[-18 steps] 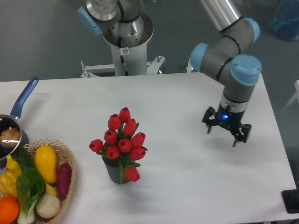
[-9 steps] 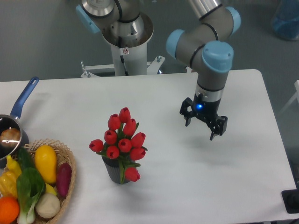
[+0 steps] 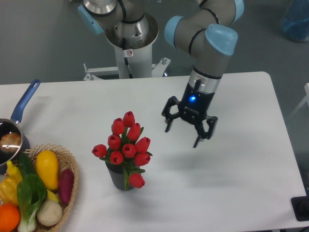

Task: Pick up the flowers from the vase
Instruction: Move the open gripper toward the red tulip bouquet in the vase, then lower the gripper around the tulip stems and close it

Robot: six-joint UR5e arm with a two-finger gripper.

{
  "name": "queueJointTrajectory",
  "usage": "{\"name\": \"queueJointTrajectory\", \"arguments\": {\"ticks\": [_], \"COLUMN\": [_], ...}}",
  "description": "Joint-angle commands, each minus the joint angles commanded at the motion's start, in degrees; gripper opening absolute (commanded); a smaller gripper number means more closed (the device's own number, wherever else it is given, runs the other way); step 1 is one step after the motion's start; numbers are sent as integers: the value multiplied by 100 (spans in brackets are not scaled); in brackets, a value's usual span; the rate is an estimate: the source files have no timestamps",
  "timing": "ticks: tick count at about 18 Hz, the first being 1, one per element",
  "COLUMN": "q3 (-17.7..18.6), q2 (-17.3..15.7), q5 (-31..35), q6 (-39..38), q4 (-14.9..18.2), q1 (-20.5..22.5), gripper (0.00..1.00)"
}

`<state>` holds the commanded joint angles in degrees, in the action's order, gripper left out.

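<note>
The flowers (image 3: 126, 145), a bunch of red tulip buds with green stems, stand upright in the vase (image 3: 118, 177), a short dark grey ribbed cylinder on the white table. Most of the vase is hidden behind buds and leaves. My gripper (image 3: 182, 136) hangs above the table to the right of the flowers, apart from them and a little higher than the buds. Its black fingers are spread open with nothing between them, and a blue light glows on the wrist.
A wicker basket (image 3: 71, 170) of colourful vegetables sits at the front left corner. Behind it stands a blue-handled saucepan (image 3: 14, 126). The robot's white base (image 3: 130, 53) rises at the back edge of the table (image 3: 231, 183).
The arm has swung left across the table, carrying the open gripper from the right side to a spot just right of the flowers. The flowers and vase have not moved.
</note>
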<state>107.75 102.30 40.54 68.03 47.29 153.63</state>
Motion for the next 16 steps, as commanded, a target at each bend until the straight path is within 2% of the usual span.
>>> {"name": "queueJointTrajectory", "arguments": {"ticks": [9,13,16], "q3": [53,36,36], "q2": [220,272,290], "q5": [-274,-775,-916], "q6": [35,35,35], "q4": [0,-9,-9], "q1": [-457,-413,-422], "gripper": [100,100,100]}}
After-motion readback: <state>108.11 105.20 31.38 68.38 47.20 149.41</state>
